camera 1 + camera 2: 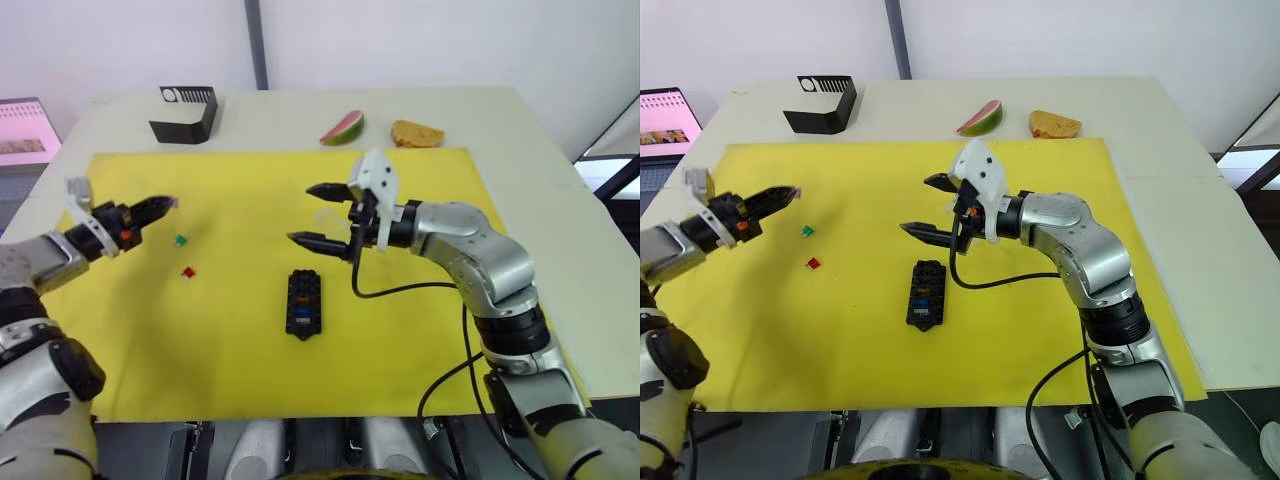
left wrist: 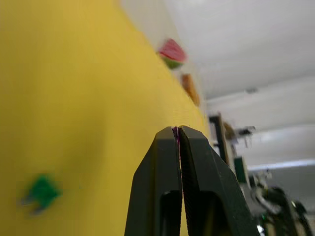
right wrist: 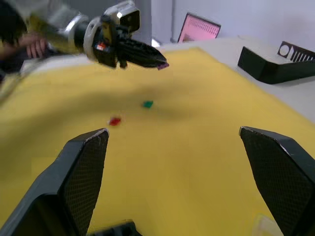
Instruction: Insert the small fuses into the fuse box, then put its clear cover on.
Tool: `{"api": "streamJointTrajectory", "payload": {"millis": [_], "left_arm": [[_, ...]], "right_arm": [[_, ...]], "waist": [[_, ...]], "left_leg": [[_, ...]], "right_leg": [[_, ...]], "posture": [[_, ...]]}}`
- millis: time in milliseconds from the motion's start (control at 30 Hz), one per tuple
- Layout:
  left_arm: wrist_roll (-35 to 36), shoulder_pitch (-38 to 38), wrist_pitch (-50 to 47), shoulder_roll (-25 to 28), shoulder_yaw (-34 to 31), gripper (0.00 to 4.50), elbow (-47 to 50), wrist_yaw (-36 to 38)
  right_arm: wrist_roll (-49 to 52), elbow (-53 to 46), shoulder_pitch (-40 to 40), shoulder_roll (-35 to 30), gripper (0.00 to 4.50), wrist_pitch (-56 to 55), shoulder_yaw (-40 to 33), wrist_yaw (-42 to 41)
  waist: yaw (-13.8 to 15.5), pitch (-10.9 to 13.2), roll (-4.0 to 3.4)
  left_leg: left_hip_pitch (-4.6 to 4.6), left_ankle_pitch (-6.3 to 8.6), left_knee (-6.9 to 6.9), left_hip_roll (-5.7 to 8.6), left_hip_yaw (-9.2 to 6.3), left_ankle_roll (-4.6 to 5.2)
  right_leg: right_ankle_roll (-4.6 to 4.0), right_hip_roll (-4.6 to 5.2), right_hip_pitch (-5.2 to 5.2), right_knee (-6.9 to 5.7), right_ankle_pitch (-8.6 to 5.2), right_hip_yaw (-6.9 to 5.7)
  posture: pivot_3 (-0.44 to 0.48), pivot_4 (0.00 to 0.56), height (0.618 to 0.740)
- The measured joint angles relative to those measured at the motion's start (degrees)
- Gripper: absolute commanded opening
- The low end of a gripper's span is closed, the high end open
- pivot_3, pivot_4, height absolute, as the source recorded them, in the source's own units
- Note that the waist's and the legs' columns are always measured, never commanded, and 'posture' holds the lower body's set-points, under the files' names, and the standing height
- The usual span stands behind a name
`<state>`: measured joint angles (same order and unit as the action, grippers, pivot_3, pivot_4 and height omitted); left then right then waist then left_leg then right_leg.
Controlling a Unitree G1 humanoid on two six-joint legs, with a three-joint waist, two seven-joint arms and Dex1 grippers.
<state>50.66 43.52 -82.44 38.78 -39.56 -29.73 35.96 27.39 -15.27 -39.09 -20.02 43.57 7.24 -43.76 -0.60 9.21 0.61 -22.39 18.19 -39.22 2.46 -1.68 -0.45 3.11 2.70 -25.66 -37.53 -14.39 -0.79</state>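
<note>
My left claw (image 1: pixel 168 203) pinches a purple fuse (image 1: pixel 174 202) above the yellow mat's (image 1: pixel 230 370) left edge, my right claw (image 1: pixel 315 214) spread wide above the fuse box (image 1: pixel 303 303).

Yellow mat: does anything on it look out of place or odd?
Two small fuses, a green fuse and a red fuse, lie loose on the yellow mat, apart from the fuse box. The left gripper holds a purple fuse. Nothing looks spilled or damaged.

Purple fuse (image 2: pixel 175 132): you are seeing only a sliver pinched in the left pincer (image 1: pixel 160 204).
Fuse box (image 3: pixel 114 229): the right wrist view's edge is cropping it.
Clear cover (image 3: pixel 266 225): it is blurring past recognition at that edge.
Fuse box slots: they are showing too small to count.
</note>
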Motion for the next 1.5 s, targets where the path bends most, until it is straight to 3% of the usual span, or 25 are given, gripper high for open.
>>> {"api": "streamJointTrajectory", "payload": {"millis": [267,567,1000,1133,1500], "left_arm": [[9.2,6.7,-7.0,-12.4,-3.1,0.06,14.6,-8.7],[19.0,8.2,-6.4,-25.4,-6.6,0.06,19.3,-21.5],[32.2,5.2,1.4,-27.7,-1.7,0.06,20.7,-28.3],[36.0,4.3,5.5,-28.0,1.2,0.0,21.2,-30.4],[42.8,1.5,12.9,-25.6,8.7,0.0,21.6,-32.7]], "right_arm": [[11.7,-2.4,0.5,8.2,4.5,8.0,-9.2,9.5],[23.3,-1.3,0.4,17.7,4.5,13.4,-16.3,22.2],[31.5,2.4,-0.6,23.7,4.5,11.3,-19.6,33.7],[33.5,2.7,-0.7,24.2,2.83,9.6,-20.3,35.7],[35.0,2.7,-0.7,23.4,2.83,7.7,-18.9,36.6]], "waist": [[-0.3,0.0,0.0],[-0.3,0.0,0.01],[-0.2,0.0,0.0],[-0.2,0.0,0.0],[-0.3,0.0,0.0]], "left_leg": [[0.06,-0.04,0.04,0.0,0.0,-0.08],[0.06,-0.06,0.02,0.0,0.02,-0.1],[0.05,-0.09,0.01,0.0,0.03,-0.14],[0.05,-0.09,0.01,0.0,0.04,-0.14],[0.06,-0.1,0.01,0.0,0.04,-0.14]], "right_leg": [[0.0,-0.03,-0.04,-0.09,0.0,0.0],[0.0,-0.04,-0.06,-0.15,0.0,0.0],[0.0,-0.06,-0.1,-0.22,0.0,0.02],[0.0,-0.07,-0.1,-0.23,0.0,0.03],[0.0,-0.11,-0.1,-0.24,0.0,0.03]], "posture": [[0.0,0.15,0.74],[0.0,0.15,0.74],[0.0,0.15,0.74],[0.0,0.15,0.74],[0.0,0.15,0.74]]}}
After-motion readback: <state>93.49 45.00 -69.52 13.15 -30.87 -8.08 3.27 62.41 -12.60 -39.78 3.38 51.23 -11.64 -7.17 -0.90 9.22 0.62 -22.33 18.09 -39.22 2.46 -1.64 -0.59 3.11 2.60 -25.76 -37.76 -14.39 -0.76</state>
